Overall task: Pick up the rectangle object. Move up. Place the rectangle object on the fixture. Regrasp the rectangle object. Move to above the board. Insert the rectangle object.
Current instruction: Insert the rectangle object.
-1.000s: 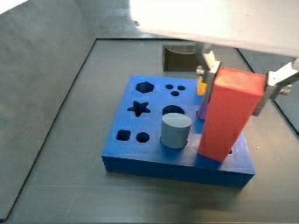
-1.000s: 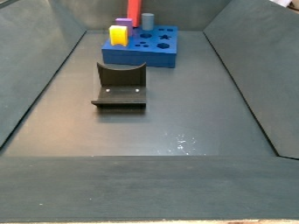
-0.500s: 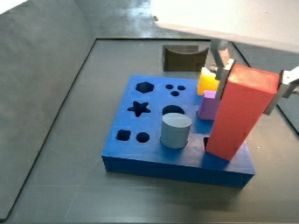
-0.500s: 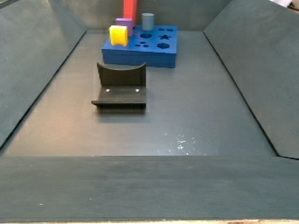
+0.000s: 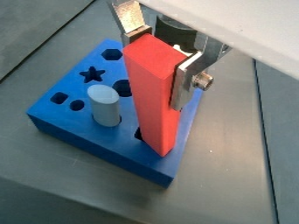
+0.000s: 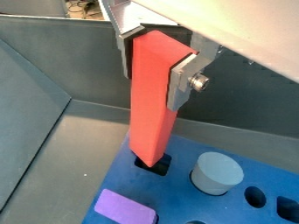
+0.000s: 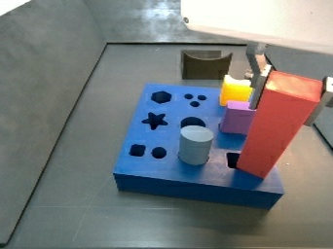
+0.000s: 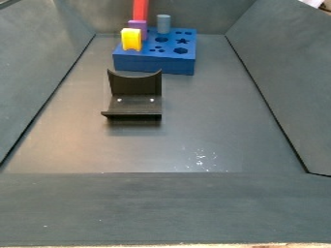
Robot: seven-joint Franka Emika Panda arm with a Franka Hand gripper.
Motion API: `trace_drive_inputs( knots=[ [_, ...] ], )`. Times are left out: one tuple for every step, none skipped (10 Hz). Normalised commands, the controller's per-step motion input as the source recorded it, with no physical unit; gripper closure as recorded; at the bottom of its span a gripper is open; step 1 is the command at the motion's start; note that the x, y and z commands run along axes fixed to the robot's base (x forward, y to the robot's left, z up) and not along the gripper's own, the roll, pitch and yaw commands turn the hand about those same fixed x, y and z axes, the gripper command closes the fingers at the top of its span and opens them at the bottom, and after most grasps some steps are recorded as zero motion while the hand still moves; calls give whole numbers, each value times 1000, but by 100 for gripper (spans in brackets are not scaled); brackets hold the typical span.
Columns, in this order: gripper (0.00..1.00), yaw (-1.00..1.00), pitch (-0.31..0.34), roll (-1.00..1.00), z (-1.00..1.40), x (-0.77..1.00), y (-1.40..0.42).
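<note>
While clamped, hand (image 5: 158,54), rectangle object (image 6: 155,96) above board (image 5: 70,127)

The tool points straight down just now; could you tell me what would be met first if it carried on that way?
The tool grips the upright rectangle object, whose lower end sits at a square hole in the board. Going on down, the block would likely meet the board at the edge of that hole; its depth is not visible.

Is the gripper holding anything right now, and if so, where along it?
Yes. The gripper grips the long red-orange rectangular block near its top end, fingers on opposite faces, lower end at a square hole in the blue board.
</note>
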Motion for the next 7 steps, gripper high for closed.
trace_drive_inputs(
  knots=[
    [100,229,0,27,0,40,483],
    [100,243,1,0,0,54,400],
    [100,0,0,11,0,0,0],
    [100,46,0,76,-206,-389,-420],
    [100,143,0,0,-131,-243,-366],
    [100,100,-9,0,0,-111,-63],
    [100,0,0,0,-31,0,0]
  ],
)
